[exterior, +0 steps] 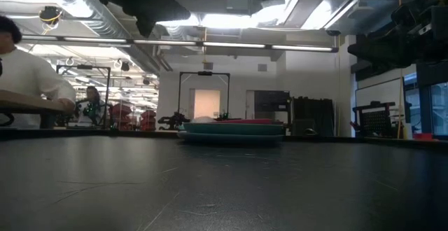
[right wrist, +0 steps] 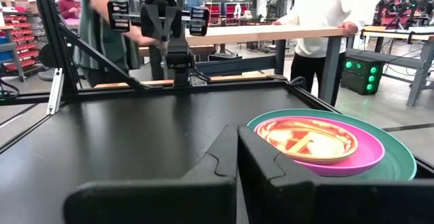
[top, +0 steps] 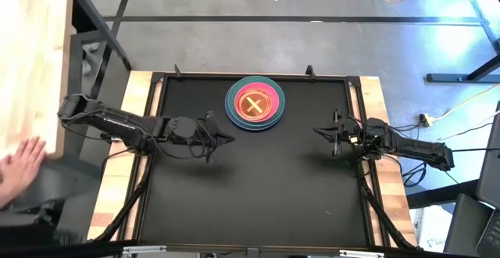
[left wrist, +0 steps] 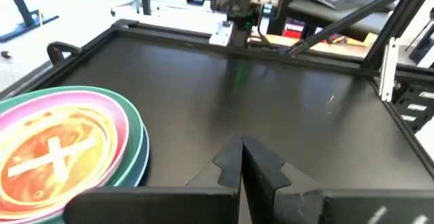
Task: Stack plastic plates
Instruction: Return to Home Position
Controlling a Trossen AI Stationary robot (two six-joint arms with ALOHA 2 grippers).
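Observation:
One stack of plastic plates (top: 255, 104) stands near the table's far edge, middle: blue and teal large plates at the bottom, a pink one on them, and a small translucent orange plate with crossed stick-like marks on top (left wrist: 57, 153) (right wrist: 312, 140) (exterior: 233, 130). My left gripper (top: 231, 138) hovers above the mat, to the near-left of the stack, fingers shut (left wrist: 241, 146). My right gripper (top: 316, 131) hovers to the right of the stack, fingers shut (right wrist: 237, 136). Both hold nothing.
The black mat (top: 258, 188) is bare across its near half. A raised frame (top: 156, 82) rims the table. A person's hand (top: 19, 164) shows beyond the table's left side, and people stand at a wooden bench (right wrist: 271, 30) behind it.

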